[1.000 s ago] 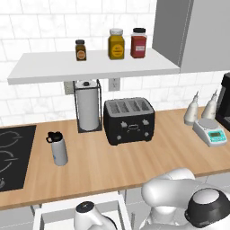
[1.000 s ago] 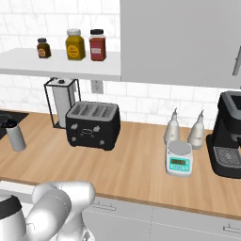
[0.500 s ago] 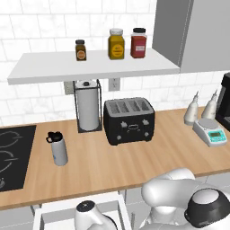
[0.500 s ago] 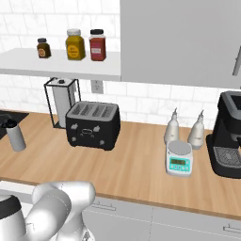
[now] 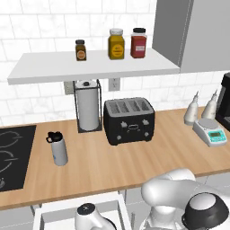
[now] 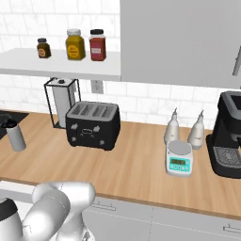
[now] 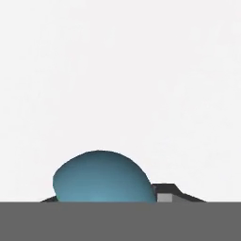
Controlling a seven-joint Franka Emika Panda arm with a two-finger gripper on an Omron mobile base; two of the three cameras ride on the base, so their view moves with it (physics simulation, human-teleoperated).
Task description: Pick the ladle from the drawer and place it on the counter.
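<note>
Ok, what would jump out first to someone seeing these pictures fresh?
The black toaster in the middle of the wooden counter, under a shelf with three jars. In the hand view, the ladle's blue bowl looms right at the gripper, against the white drawer.

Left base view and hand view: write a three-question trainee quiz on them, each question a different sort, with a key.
1. True or false: the drawer below the counter is open.
2. How many jars stand on the shelf? A two, B three, C five.
3. Fill in: in the hand view, the blue rounded shape close to the camera is the ladle's ____.
Key: 1 true; 2 B; 3 bowl.
</note>
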